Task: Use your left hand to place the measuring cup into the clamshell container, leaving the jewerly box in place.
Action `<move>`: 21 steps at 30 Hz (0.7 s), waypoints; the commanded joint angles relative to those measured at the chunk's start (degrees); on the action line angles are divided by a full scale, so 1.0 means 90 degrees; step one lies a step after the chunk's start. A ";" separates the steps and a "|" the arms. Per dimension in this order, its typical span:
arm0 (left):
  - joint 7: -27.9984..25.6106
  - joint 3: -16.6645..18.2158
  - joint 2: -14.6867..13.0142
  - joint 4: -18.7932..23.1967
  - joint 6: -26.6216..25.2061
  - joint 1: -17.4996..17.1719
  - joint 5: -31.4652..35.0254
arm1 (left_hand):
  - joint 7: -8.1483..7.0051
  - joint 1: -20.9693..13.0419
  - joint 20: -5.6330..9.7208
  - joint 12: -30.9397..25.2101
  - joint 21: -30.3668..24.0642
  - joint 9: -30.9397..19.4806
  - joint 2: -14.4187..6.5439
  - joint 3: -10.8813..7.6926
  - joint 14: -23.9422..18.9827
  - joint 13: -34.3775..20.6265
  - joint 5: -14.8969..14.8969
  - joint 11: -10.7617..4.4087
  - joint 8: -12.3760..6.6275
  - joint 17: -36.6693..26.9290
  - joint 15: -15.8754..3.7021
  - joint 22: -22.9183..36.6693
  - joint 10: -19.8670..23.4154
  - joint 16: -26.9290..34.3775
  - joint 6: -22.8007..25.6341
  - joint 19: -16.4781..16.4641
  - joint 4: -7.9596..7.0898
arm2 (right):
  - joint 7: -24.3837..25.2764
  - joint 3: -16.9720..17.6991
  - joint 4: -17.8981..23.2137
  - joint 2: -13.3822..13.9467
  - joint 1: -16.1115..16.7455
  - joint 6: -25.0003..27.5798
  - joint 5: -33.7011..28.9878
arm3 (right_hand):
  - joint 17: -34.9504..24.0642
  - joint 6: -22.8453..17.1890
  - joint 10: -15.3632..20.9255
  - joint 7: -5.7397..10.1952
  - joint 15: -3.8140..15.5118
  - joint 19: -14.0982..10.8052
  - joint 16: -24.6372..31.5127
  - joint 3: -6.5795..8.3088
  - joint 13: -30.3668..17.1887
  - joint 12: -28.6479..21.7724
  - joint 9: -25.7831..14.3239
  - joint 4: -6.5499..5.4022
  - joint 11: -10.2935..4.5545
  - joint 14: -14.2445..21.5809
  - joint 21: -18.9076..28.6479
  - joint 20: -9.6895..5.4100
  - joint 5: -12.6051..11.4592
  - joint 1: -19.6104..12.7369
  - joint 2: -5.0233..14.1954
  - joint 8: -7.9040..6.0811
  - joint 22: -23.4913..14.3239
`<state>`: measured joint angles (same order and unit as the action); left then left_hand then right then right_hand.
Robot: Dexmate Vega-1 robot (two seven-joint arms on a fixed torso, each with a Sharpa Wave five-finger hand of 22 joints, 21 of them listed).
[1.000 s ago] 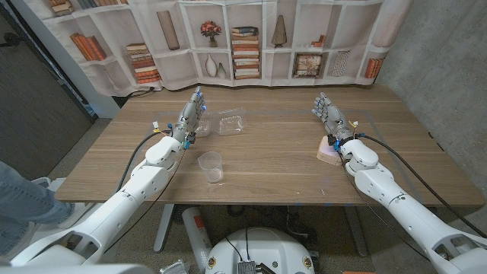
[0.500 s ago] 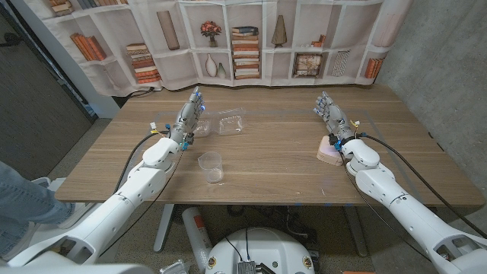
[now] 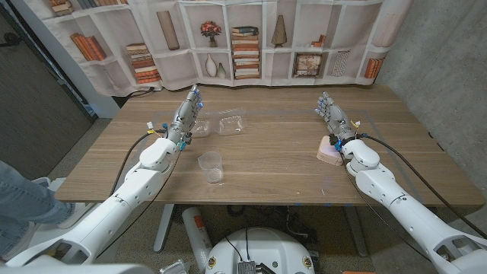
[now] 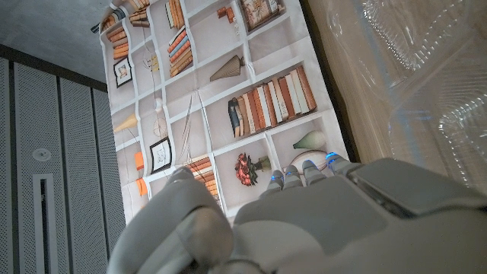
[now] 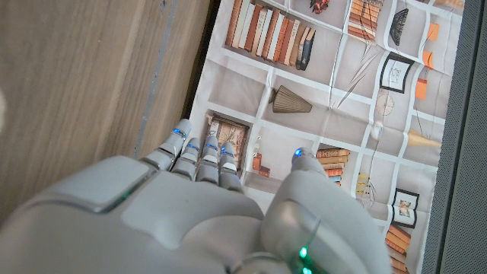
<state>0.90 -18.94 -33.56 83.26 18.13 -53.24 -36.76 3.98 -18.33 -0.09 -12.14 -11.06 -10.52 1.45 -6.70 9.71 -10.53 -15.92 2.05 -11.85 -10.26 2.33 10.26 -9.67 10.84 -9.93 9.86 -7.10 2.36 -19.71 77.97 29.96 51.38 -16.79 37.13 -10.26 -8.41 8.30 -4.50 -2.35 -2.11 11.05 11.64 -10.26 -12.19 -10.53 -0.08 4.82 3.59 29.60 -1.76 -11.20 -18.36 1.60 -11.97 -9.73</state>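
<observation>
Head view: the left hand [image 3: 189, 112] is raised over the far left part of the wooden table [image 3: 274, 164], fingers extended and slightly apart, holding nothing; it sits just beside the clear clamshell container [image 3: 221, 124], whose 2 open halves lie side by side, the nearer half next to the fingers. The measuring cup [image 3: 211, 166], clear plastic and upright, stands on the table nearer the front edge, apart from the left hand and from the container, beside the left forearm. The right hand [image 3: 333, 118] is at the right side of the table, fingers extended and apart, empty. The pink jewelry box [image 3: 328, 151] rests on the table just by the right wrist; whether they touch cannot be told. Left wrist view: the back of the left hand [image 4: 304, 221] with straight fingers, the clamshell container [image 4: 430, 84] close beyond it on the wood. Right wrist view: the back of the right hand [image 5: 190, 205], fingers straight, nothing in it. A bookshelf-print curtain [image 3: 243, 38] hangs behind the table
</observation>
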 commanded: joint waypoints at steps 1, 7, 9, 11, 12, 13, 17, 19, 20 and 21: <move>0.0141 0.0073 -0.0106 0.0013 0.0222 -0.0132 0.0025 | -0.0020 -0.0057 0.0031 -0.0039 -0.0063 -0.0009 -0.0027 -0.0014 0.0750 -0.0013 -0.0029 -0.0001 -0.0032 -0.0013 0.0001 0.0031 -0.0463 0.0052 -0.0409 0.0917 0.0027 | 0.0182 -0.0019 0.0133 0.0010 0.0026 0.0089 -0.0100 | -0.0028 -0.0054 0.0055 -0.0010 0.0012 -0.0063 0.0013 0.0015 -0.0028 -0.0013 -0.0028 0.0040 -0.0012 0.0054 -0.0028 -0.0087 0.0002 -0.0040 0.0038 0.0018 -0.0020; 0.0133 0.0110 -0.0175 0.0077 0.0241 -0.0216 0.0038 | -0.0024 -0.0073 0.0012 -0.0036 -0.0066 -0.0009 -0.0037 -0.0011 0.0741 -0.0012 -0.0028 -0.0006 -0.0027 -0.0012 -0.0002 0.0030 -0.0449 0.0045 -0.0394 0.0909 0.0037 | 0.0261 -0.0022 0.0144 -0.0025 0.0026 0.0107 -0.0114 | -0.0030 -0.0061 0.0061 -0.0015 0.0017 -0.0071 0.0013 0.0012 -0.0028 -0.0012 -0.0029 0.0043 -0.0003 0.0059 -0.0046 -0.0085 0.0006 -0.0035 0.0041 0.0022 -0.0021; 0.0133 0.0126 -0.0204 0.0111 0.0256 -0.0258 0.0042 | -0.0031 -0.0076 0.0010 -0.0035 -0.0068 -0.0009 -0.0040 -0.0010 0.0737 -0.0012 -0.0028 0.0000 -0.0027 -0.0012 -0.0004 0.0030 -0.0446 0.0044 -0.0387 0.0904 0.0040 | 0.0273 -0.0024 0.0140 -0.0031 0.0020 0.0110 -0.0120 | -0.0030 -0.0061 0.0060 -0.0010 0.0013 -0.0072 0.0012 0.0010 -0.0028 -0.0011 -0.0029 0.0044 -0.0004 0.0059 -0.0054 -0.0084 0.0007 -0.0033 0.0040 0.0024 -0.0021; 0.0107 0.0146 -0.0263 0.0187 0.0259 -0.0329 0.0073 | -0.0027 -0.0082 0.0007 -0.0034 -0.0068 -0.0009 -0.0044 -0.0009 0.0737 -0.0012 -0.0027 0.0009 -0.0027 -0.0012 -0.0001 0.0030 -0.0443 0.0041 -0.0377 0.0904 0.0043 | 0.0289 -0.0026 0.0142 -0.0032 0.0013 0.0109 -0.0136 | -0.0030 -0.0060 0.0065 -0.0010 0.0009 -0.0078 0.0012 0.0008 -0.0028 -0.0012 -0.0029 0.0046 0.0009 0.0061 -0.0059 -0.0084 0.0009 -0.0031 0.0040 0.0026 -0.0021; 0.0096 0.0155 -0.0288 0.0218 0.0262 -0.0356 0.0089 | -0.0025 -0.0084 0.0007 -0.0034 -0.0068 -0.0009 -0.0045 -0.0008 0.0736 -0.0011 -0.0027 0.0004 -0.0029 -0.0012 0.0000 0.0030 -0.0437 0.0040 -0.0367 0.0903 0.0045 | 0.0301 -0.0028 0.0147 -0.0029 0.0010 0.0114 -0.0147 | -0.0030 -0.0062 0.0065 -0.0010 0.0012 -0.0079 0.0010 0.0008 -0.0028 -0.0012 -0.0029 0.0046 0.0002 0.0058 -0.0062 -0.0084 0.0009 -0.0031 0.0040 0.0026 -0.0021; 0.0071 0.0168 -0.0312 0.0254 0.0275 -0.0391 0.0113 | -0.0021 -0.0086 0.0008 -0.0032 -0.0067 -0.0009 -0.0047 -0.0007 0.0736 -0.0011 -0.0027 0.0008 -0.0030 -0.0012 0.0000 0.0030 -0.0440 0.0039 -0.0360 0.0906 0.0046 | 0.0303 -0.0027 0.0148 -0.0028 0.0008 0.0113 -0.0150 | -0.0030 -0.0064 0.0065 -0.0009 0.0016 -0.0078 0.0011 0.0008 -0.0028 -0.0012 -0.0029 0.0047 -0.0001 0.0059 -0.0065 -0.0084 0.0009 -0.0031 0.0041 0.0026 -0.0021; -0.0009 0.0230 -0.0391 0.0381 0.0348 -0.0535 0.0183 | -0.0024 -0.0093 0.0003 -0.0035 -0.0071 -0.0009 -0.0052 -0.0005 0.0721 -0.0011 -0.0026 0.0005 -0.0033 -0.0012 -0.0006 0.0030 -0.0421 0.0040 -0.0338 0.0896 0.0051 | 0.0332 -0.0023 0.0165 -0.0027 0.0007 0.0118 -0.0164 | -0.0030 -0.0075 0.0064 -0.0006 0.0018 -0.0083 0.0007 0.0009 -0.0028 -0.0010 -0.0029 0.0051 -0.0007 0.0053 -0.0074 -0.0084 0.0010 -0.0032 0.0043 0.0025 -0.0021; 0.0000 0.0254 -0.0421 0.0418 0.0389 -0.0591 0.0188 | -0.0020 -0.0098 0.0002 -0.0036 -0.0073 -0.0010 -0.0054 -0.0004 0.0713 -0.0010 -0.0026 0.0002 -0.0041 -0.0012 -0.0005 0.0030 -0.0414 0.0041 -0.0309 0.0890 0.0054 | 0.0344 -0.0023 0.0170 -0.0027 0.0004 0.0128 -0.0168 | -0.0030 -0.0080 0.0064 -0.0005 0.0019 -0.0085 0.0010 0.0009 -0.0028 -0.0010 -0.0030 0.0052 -0.0014 0.0061 -0.0079 -0.0084 0.0011 -0.0032 0.0045 0.0025 -0.0022; 0.0004 0.0264 -0.0427 0.0427 0.0419 -0.0615 0.0193 | -0.0023 -0.0100 0.0000 -0.0038 -0.0074 -0.0010 -0.0055 -0.0003 0.0706 -0.0010 -0.0025 0.0009 -0.0041 -0.0012 -0.0002 0.0030 -0.0404 0.0042 -0.0306 0.0888 0.0055 | 0.0352 -0.0025 0.0175 -0.0025 0.0003 0.0138 -0.0173 | -0.0030 -0.0083 0.0065 -0.0004 0.0012 -0.0085 0.0011 0.0009 -0.0028 -0.0010 -0.0030 0.0054 -0.0009 0.0065 -0.0082 -0.0083 0.0011 -0.0033 0.0045 0.0024 -0.0022; -0.0010 0.0271 -0.0435 0.0437 0.0444 -0.0637 0.0219 | -0.0021 -0.0103 -0.0002 -0.0041 -0.0075 -0.0010 -0.0057 -0.0002 0.0702 -0.0010 -0.0025 0.0015 -0.0039 -0.0012 -0.0009 0.0030 -0.0393 0.0042 -0.0305 0.0884 0.0057 | 0.0359 -0.0028 0.0179 -0.0023 0.0000 0.0147 -0.0178 | -0.0030 -0.0083 0.0065 -0.0004 0.0012 -0.0085 0.0011 0.0009 -0.0028 -0.0009 -0.0030 0.0054 -0.0013 0.0066 -0.0085 -0.0085 0.0011 -0.0033 0.0047 0.0025 -0.0022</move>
<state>1.66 -17.58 -35.90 85.15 20.49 -56.30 -35.90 3.98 -18.66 -0.09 -12.14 -11.48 -10.52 1.11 -6.53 9.71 -10.52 -15.91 2.05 -11.91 -10.25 2.33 10.25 -9.67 10.83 -9.93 9.86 -6.93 4.76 -19.88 79.24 29.80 51.54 -15.90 35.97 -10.26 -8.40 8.40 -4.50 -2.35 -2.41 11.05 11.45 -10.26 -12.19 -10.53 0.10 4.72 3.59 29.21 -2.06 -11.20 -18.36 1.61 -11.97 -9.73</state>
